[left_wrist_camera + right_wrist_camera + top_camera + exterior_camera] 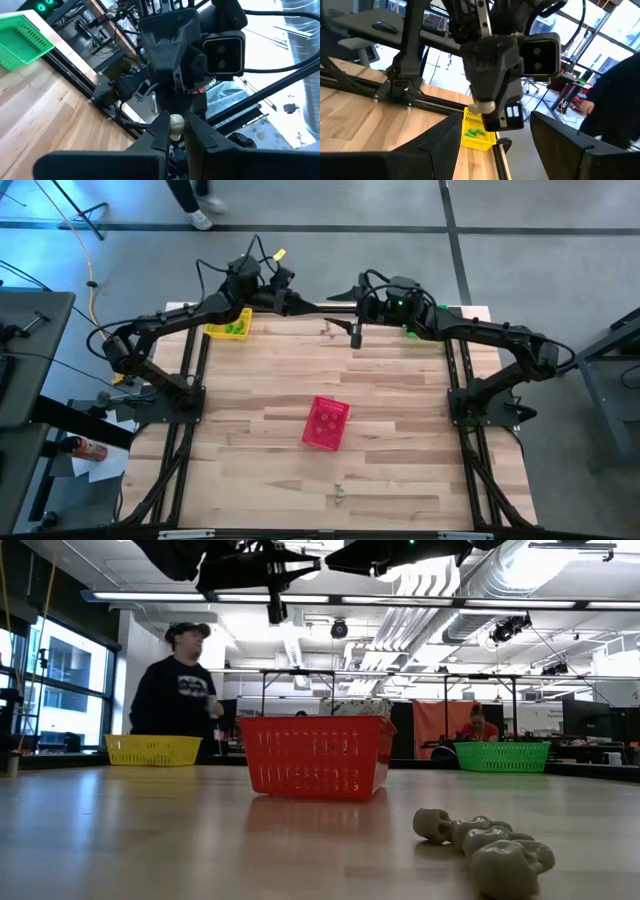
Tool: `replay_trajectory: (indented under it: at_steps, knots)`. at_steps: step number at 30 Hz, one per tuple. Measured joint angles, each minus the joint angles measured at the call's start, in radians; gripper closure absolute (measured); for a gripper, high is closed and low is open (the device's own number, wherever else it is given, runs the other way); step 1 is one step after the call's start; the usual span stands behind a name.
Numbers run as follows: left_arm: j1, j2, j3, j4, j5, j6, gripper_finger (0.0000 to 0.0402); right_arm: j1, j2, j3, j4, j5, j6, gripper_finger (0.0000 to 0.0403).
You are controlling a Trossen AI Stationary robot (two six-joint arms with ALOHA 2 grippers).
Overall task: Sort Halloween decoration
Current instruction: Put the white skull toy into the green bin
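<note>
A pale bone-like trinket (176,125) is seen pinched between the narrow fingers of the left hand (176,131), raised above the far edge of the worktop (400,480) at about twelve o'clock. Directly facing it is the right hand (495,145), whose fingers stand wide and hold nothing; the two hands are just apart, as if for a hand-over. In the right wrist view the same pale piece (481,106) shows at the tip of the left hand. The yellow basket (229,323) sits at about eleven o'clock with green trinkets (474,133) already in it, the green basket (420,328) at about one o'clock is mostly hidden under the right arm, and the pink basket (326,423) lies at the centre. Another pale bone (480,843) lies on the near worktop at about six o'clock, still to be sorted. The main risk is judged to be a dropped piece: the trinket is small and gripped only at its end, so if the left hand were opened before the right had closed squarely on it, it could fall beyond the far edge. A collision of the fingers is also possible, the hands being so close.
</note>
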Motion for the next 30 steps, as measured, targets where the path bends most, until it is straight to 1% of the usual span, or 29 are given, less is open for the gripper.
replay_trajectory:
  at_steps: [9, 19, 22, 30]
  knots:
    - [-0.029, 0.000, 0.000, 0.001, -0.059, -0.007, 0.0385, 0.016, 0.025, 0.000, 0.035, -0.018, 0.000, 0.0171]
    - [-0.041, 0.000, 0.000, 0.000, -0.077, -0.007, 0.0385, 0.017, 0.043, 0.000, 0.058, -0.010, -0.021, 0.0175]
    - [-0.041, 0.000, 0.000, 0.000, -0.077, -0.006, 0.0385, 0.017, 0.043, 0.000, 0.063, -0.009, -0.026, 0.0192]
    - [-0.040, 0.000, 0.000, 0.000, -0.086, 0.001, 0.0385, 0.017, 0.050, 0.000, 0.089, -0.009, -0.027, 0.0262]
